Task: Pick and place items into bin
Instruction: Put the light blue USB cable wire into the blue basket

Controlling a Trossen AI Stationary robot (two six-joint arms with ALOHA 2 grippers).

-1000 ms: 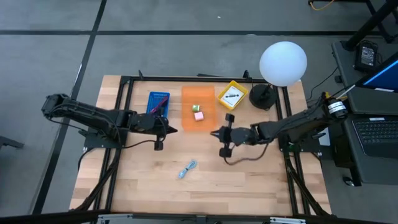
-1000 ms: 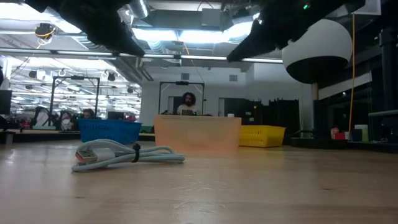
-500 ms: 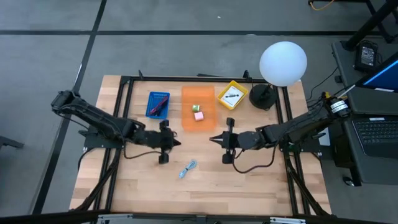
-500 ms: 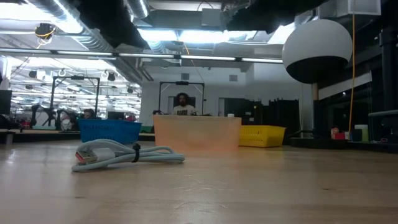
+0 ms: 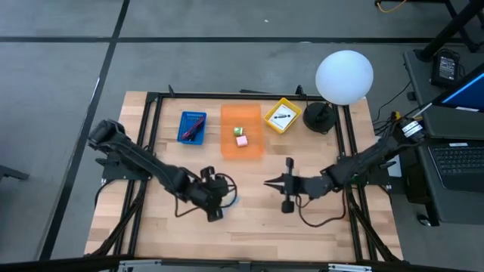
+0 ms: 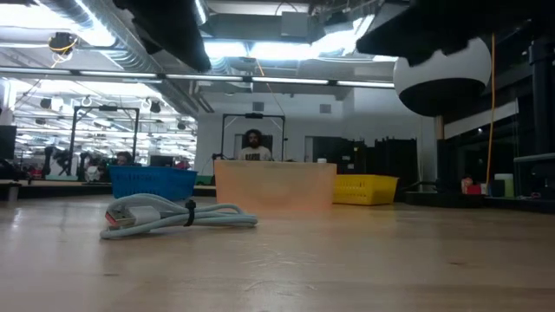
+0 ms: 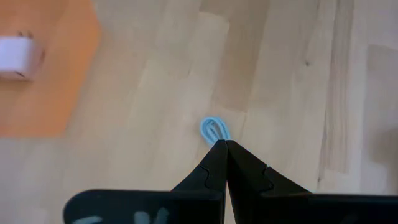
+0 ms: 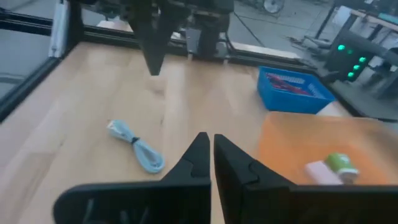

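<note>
1. On the front half of the wooden bench [image 5: 318, 234], a coiled light-blue cord [image 6: 173, 214] is lying flat, bound at its middle by a dark tie, with a connector showing at one end.
2. Directly over that cord, the left claw [image 5: 227, 192] is hovering with its fingers pressed together and gripping nothing; in the left wrist view its tips are pointing at one looped end of the cord.
3. Level with it to the right, the right claw [image 5: 271, 182] is hanging above bare wood with its fingers closed on nothing, its tips facing the left claw across a gap.
4. Farther back at the bench's middle, an orange bin [image 5: 242, 132] is holding a pink cube [image 5: 241, 140] and a small greenish cube [image 5: 237, 131], the two lying just beside each other.
5. Left of the orange bin, a blue bin [image 5: 192, 127] is holding a dark-red cord [image 8: 292, 82].
6. Right of the orange bin, a yellow bin [image 5: 282, 115] is sitting turned at an angle, with a white printed packet [image 5: 282, 116] inside.
7. At the back right corner, a white globe lamp [image 5: 344, 77] is standing on a dark base.
8. Beyond the bench in the low view, a person [image 6: 252, 145] is sitting in the room behind the orange bin.
</note>
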